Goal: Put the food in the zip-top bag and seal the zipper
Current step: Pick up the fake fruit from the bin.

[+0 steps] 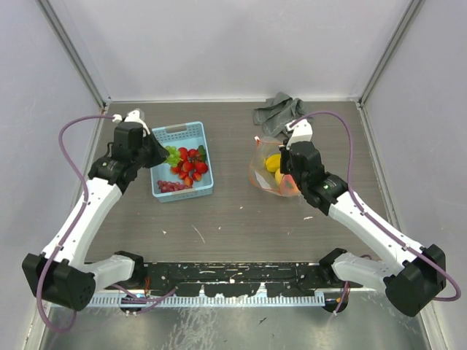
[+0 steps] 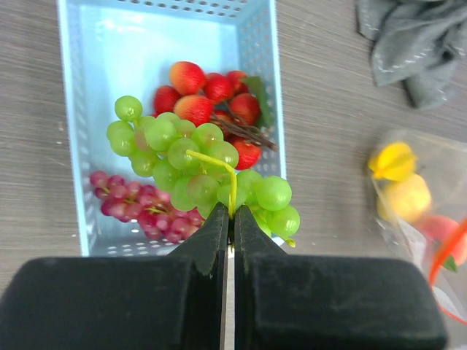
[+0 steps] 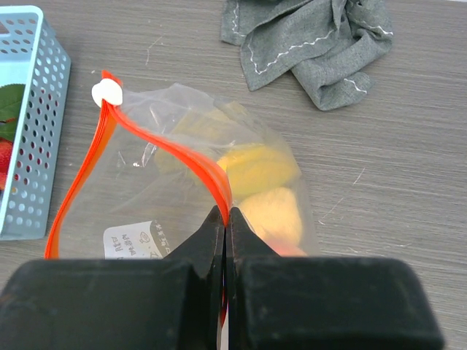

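Observation:
My left gripper (image 2: 233,216) is shut on the yellow stem of the green grapes (image 2: 201,168) and holds the bunch over the light blue basket (image 2: 87,65). Red strawberries (image 2: 208,98) and purple grapes (image 2: 142,208) lie in the basket. In the top view the left gripper (image 1: 162,154) is at the basket's left side. My right gripper (image 3: 227,217) is shut on the red-orange zipper (image 3: 186,157) of the clear zip-top bag (image 3: 175,189) and holds its mouth up. The yellow lemon (image 3: 255,168) and an orange-red peach (image 2: 445,233) are inside the bag (image 1: 270,175).
A crumpled grey cloth (image 1: 277,113) lies behind the bag, also in the right wrist view (image 3: 314,44). The light blue basket (image 1: 164,191) stands left of centre. Grey walls close the table at the back and both sides.

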Tool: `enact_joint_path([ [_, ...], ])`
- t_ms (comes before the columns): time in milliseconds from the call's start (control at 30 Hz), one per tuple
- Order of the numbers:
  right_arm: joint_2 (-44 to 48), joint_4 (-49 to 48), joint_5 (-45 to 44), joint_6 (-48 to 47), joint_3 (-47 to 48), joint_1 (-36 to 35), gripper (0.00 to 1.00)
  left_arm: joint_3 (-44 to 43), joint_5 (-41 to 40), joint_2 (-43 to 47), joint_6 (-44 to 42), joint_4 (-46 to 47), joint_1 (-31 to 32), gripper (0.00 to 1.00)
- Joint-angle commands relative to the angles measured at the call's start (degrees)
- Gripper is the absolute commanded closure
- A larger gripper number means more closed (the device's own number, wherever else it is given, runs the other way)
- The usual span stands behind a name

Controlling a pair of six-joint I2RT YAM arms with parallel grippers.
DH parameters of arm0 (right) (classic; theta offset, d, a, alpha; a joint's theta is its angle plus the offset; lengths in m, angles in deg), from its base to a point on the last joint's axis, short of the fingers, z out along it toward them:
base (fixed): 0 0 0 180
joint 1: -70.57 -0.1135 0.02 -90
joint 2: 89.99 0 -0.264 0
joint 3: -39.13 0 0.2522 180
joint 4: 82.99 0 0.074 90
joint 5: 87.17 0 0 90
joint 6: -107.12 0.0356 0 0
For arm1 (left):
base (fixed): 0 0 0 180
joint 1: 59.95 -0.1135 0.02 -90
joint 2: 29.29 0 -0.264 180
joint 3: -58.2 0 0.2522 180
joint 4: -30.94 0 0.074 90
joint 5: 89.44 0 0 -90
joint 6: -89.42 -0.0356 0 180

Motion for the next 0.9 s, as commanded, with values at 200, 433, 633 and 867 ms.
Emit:
enact_joint_path([
  [200,1.06,-0.38,1.62,2.60,3.80,-0.15,1.00,0.73,16.34,4.92,3.94,7.61,3.18,1.00],
  [433,0.83,-0.01,2.10,2.97,4.18,-0.59,1.00,-0.03,19.63,4.56,5.02,10.45,8.66,1.00],
  [633,0.60,-0.01,2.92,3.14,4.41,-0.82,1.00,-0.77,22.37,3.46,7.27,14.84,13.57,1.00],
  [867,0.07,-0.28,4.42,3.31,4.41,-1.13,0.99,-3.36,25.25,0.08,7.78,18.87,20.97,1.00],
])
